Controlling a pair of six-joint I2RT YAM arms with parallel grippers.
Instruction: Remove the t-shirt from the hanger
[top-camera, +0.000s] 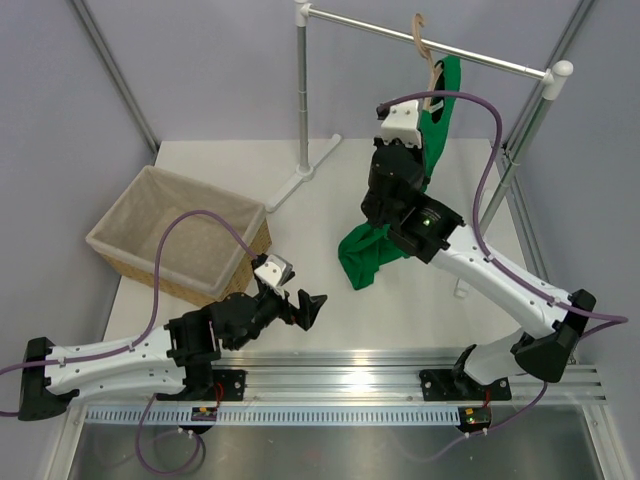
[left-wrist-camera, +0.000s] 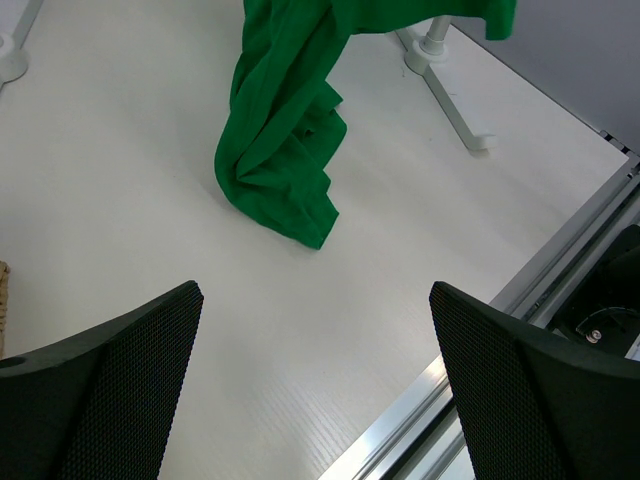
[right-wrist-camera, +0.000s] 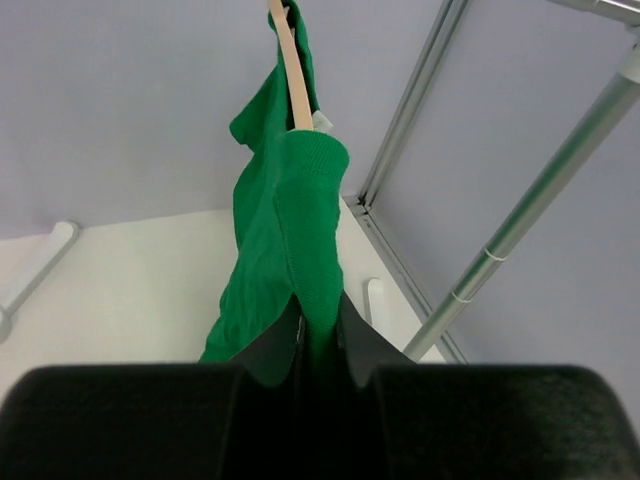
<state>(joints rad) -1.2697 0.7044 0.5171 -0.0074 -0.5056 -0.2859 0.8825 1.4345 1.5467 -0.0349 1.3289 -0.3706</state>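
A bright green t-shirt (top-camera: 362, 258) hangs at the far right of the scene from a pale wooden hanger (top-camera: 421, 42), whose hook sits over a silver rail (top-camera: 360, 24) on a stand. The upper part of the shirt is draped over one arm of the hanger, and the rest drops in a long twisted fold. Its lower end lies bunched on the white bench (top-camera: 330, 320) near the middle. The shirt is not yet off the hanger. The right hand (right-wrist-camera: 318, 320) reaches up beside the garment just below the hanger, its two fingers pressed together on a fold of green cloth. In the wrist view the cloth rises straight from that pinch to the beige hanger arm. The left hand (left-wrist-camera: 315, 370) hovers low over the near left part of the bench, well apart from the shirt, with its fingers spread wide and nothing between them. A wicker basket (top-camera: 160, 282) with a pale liner stands at the left side. The step in hand appears to be drawing the shirt off the hanger's arm. To do it well, the right hand should probably keep its pinch firm and pull outward along the slope of the arm, toward its free end, not straight down. A downward tug could lift the hook off the rail or rock the stand. The free left hand could take up the slack.
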